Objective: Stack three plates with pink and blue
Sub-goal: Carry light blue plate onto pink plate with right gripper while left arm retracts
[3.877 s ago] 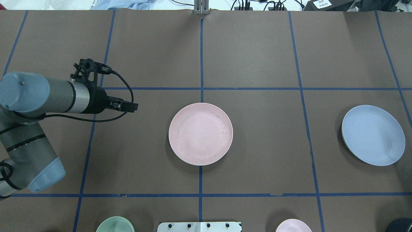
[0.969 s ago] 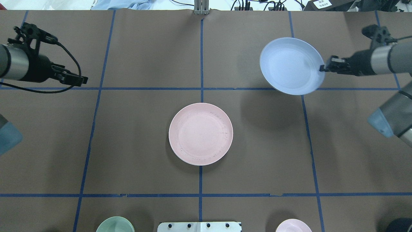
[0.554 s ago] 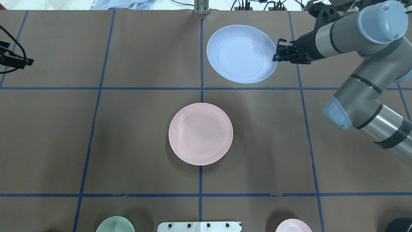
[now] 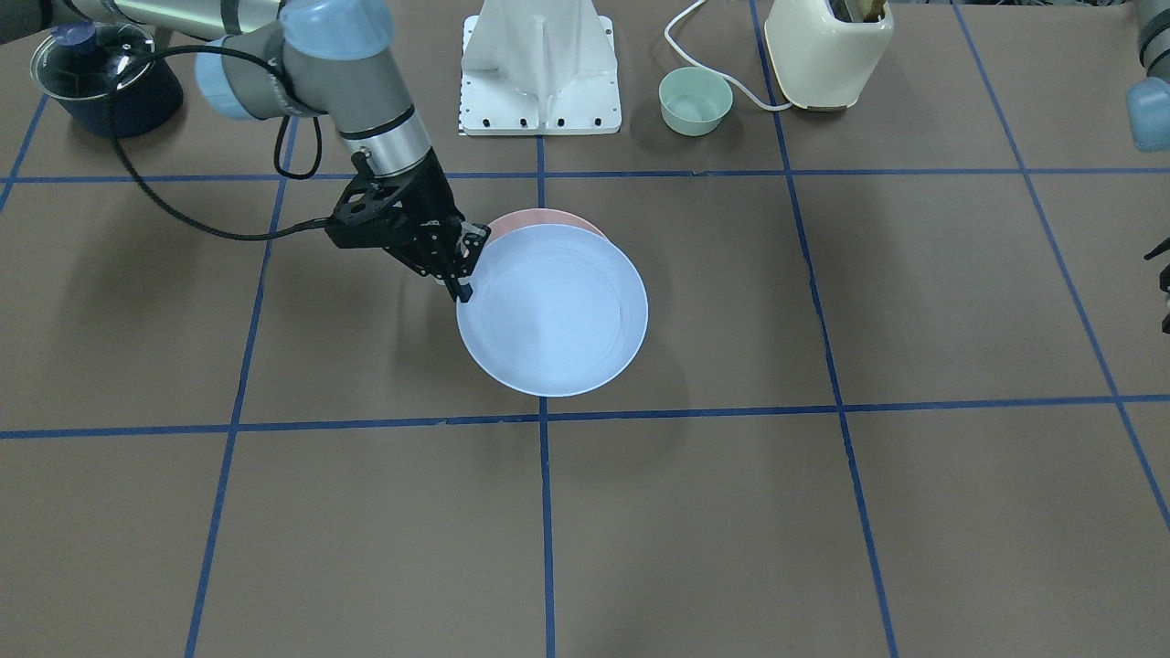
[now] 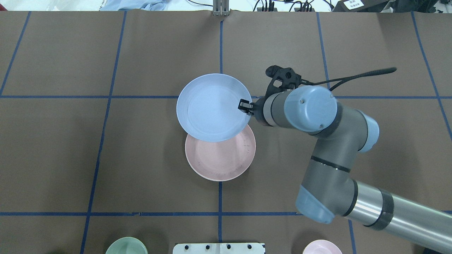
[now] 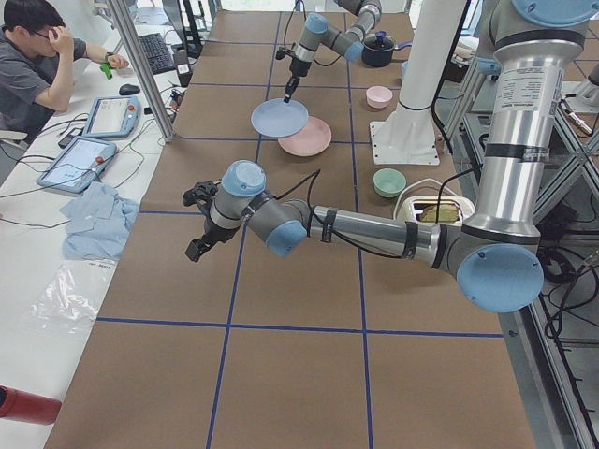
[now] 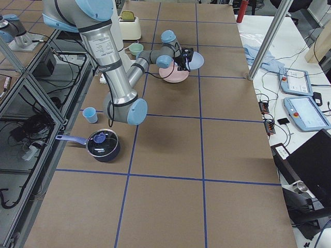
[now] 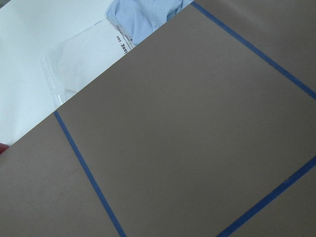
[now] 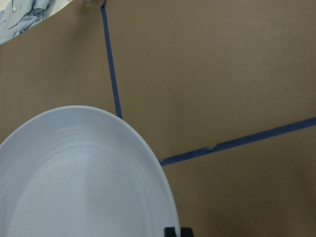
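Blue plate [image 5: 210, 107] overhangs pink plate [image 5: 220, 160]; green bowl [image 4: 695, 100] apart.

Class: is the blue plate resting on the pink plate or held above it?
Held above: right gripper grips the blue plate by its rim, over the pink plate.

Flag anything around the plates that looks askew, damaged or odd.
Nothing is spilled or broken. The blue plate, pinched at its rim by the right gripper, hangs off-centre over the pink plate, overlapping only its far part in the overhead view. The pink plate shows dark scuff marks near its rim.
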{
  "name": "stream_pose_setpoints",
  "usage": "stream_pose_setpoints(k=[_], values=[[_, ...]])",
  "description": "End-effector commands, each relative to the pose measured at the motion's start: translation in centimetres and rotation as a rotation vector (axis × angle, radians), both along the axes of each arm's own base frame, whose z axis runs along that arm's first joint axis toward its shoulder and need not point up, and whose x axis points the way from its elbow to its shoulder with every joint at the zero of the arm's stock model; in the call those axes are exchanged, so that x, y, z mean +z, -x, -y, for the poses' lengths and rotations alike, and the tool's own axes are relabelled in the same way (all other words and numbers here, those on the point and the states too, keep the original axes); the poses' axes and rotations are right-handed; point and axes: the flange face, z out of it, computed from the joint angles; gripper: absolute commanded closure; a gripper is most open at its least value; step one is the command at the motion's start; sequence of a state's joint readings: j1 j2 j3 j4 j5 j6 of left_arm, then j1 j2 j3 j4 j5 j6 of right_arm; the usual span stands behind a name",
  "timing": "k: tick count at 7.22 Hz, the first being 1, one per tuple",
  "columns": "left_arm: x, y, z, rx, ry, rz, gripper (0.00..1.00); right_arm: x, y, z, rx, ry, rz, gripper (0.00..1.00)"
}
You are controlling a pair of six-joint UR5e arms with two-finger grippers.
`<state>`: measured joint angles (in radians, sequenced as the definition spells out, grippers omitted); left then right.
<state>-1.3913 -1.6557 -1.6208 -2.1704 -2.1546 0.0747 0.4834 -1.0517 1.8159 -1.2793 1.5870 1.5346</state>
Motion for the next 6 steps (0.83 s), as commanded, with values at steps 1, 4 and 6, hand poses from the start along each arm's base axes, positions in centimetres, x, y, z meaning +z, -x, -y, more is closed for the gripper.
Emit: stream_pose_setpoints(k=[1, 4, 6], values=[[0.2, 0.2, -0.1, 0.000, 0.003, 0.000, 0.00, 0.2, 2.8, -3.3, -0.009, -0.015, -0.050, 1.00], [0.2, 0.2, 0.0, -0.007, 0.010, -0.005, 0.00, 0.6, 3.2, -4.7, 0.007, -0.021, -0.053, 1.00], [0.2, 0.2, 0.0, -0.009, 0.012, -0.006, 0.00, 2.6, 3.2, -4.9, 0.013, -0.016, -0.087, 1.00]])
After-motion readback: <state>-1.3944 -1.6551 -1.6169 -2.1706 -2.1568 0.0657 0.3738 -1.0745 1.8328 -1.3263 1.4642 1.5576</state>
